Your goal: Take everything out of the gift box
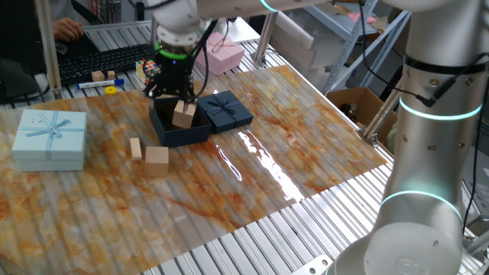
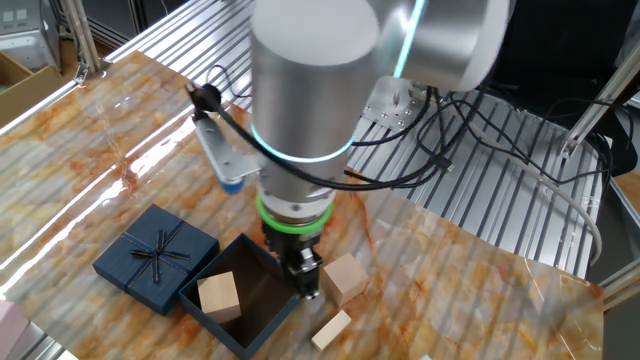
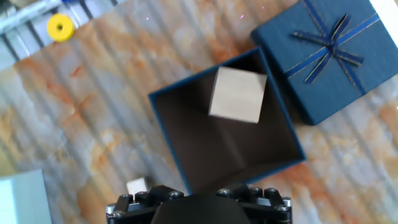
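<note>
- One pale wooden block point(image 3: 237, 94) remained inside the gift box point(image 3: 186, 124), lying on the dark floor close to the wall that faced the lid point(image 3: 323, 56).
- The block looked like solid, plain wood: judged light, rigid and not fragile, with flat faces that should give the pads a fair hold, though smooth wood might slip under a weak pinch.
- The best hold seemed to be across two opposite flat side faces, coming straight down. The face nearest the box wall left little room for a finger, so the pair of faces running away from that wall looked the safer choice.
- The box itself was low-walled cardboard, probably light enough to shift or lift if a finger caught its rim.
- The gripper point(image 1: 173, 90) hung above the open box, pointing down, its jaws standing wide apart and holding nothing.
- In the other fixed view the fingers point(image 2: 306, 272) stood over the box wall on the side away from the lid, while the block lay across the box from them, well short of being between the jaws.
- Two more pieces, a cube point(image 1: 157, 160) and a thin slab point(image 1: 136, 148), already lay on the table point(image 1: 306, 145) just outside the box, toward the table's front edge in that view.
- The lid sat beside the box, touching or nearly touching it.
</note>
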`<state>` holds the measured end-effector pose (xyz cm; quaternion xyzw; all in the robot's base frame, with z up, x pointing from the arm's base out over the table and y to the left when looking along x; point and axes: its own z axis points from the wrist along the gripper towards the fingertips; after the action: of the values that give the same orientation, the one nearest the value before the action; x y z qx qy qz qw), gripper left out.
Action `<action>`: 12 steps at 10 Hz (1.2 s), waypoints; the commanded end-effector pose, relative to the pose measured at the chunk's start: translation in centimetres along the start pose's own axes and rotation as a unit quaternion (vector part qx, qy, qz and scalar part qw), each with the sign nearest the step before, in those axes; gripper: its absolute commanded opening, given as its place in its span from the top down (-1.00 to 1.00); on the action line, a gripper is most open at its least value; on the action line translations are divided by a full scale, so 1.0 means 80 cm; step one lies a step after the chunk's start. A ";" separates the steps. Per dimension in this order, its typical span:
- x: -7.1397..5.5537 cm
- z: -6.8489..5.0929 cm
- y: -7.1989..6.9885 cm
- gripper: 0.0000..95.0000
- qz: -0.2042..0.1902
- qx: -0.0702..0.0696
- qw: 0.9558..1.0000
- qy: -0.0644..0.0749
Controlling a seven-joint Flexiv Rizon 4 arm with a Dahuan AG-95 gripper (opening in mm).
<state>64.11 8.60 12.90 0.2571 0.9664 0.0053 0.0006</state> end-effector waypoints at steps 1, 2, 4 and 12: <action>-0.014 0.007 0.000 -0.60 0.005 0.004 1.000 -0.004; -0.020 0.010 -0.001 -0.60 0.009 0.005 1.000 -0.005; -0.026 0.022 -0.005 -0.60 0.011 0.007 1.000 -0.018; -0.030 0.031 -0.009 1.00 0.016 -0.004 0.999 -0.027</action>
<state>66.18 6.93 9.76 0.2667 0.9635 0.0040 0.0217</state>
